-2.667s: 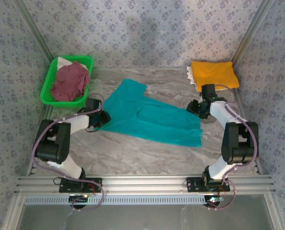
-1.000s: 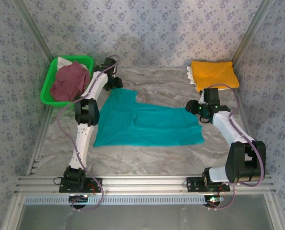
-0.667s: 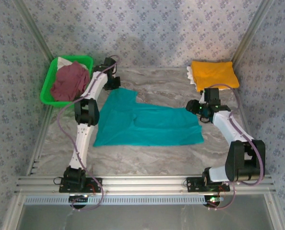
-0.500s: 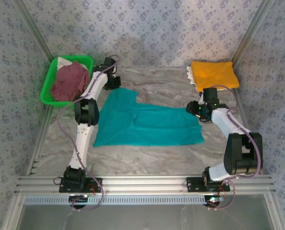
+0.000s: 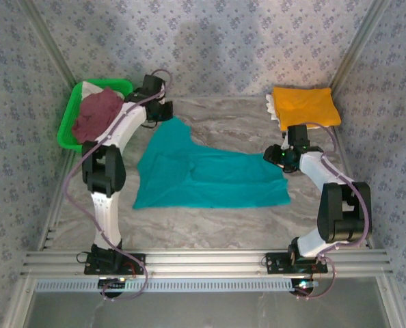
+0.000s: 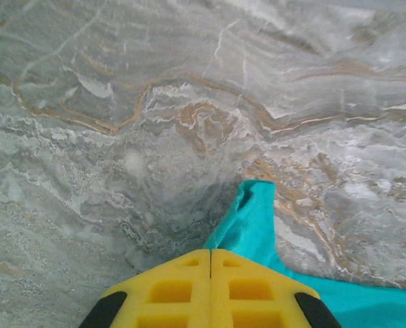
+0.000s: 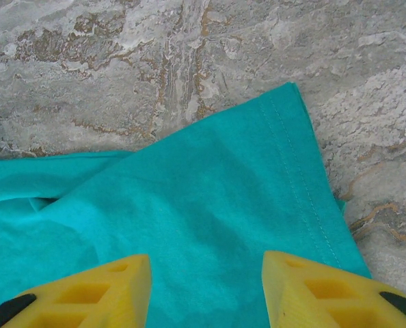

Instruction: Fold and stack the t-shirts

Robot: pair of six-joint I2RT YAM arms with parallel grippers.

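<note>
Corner of the teal shirt point(image 6: 252, 220) is clenched in the left gripper point(image 6: 210, 254), right gripper point(image 7: 206, 270) gapes with cloth just under its jaws and should probably clamp there before both pull evenly.

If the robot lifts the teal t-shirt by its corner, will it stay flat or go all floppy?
Probably floppy: the teal t-shirt lies creased and folded over itself, and the corner pinched in the left gripper curls softly. It looks like thin cloth, so likely light. Pulled, it would probably bunch up rather than slide flat.
</note>
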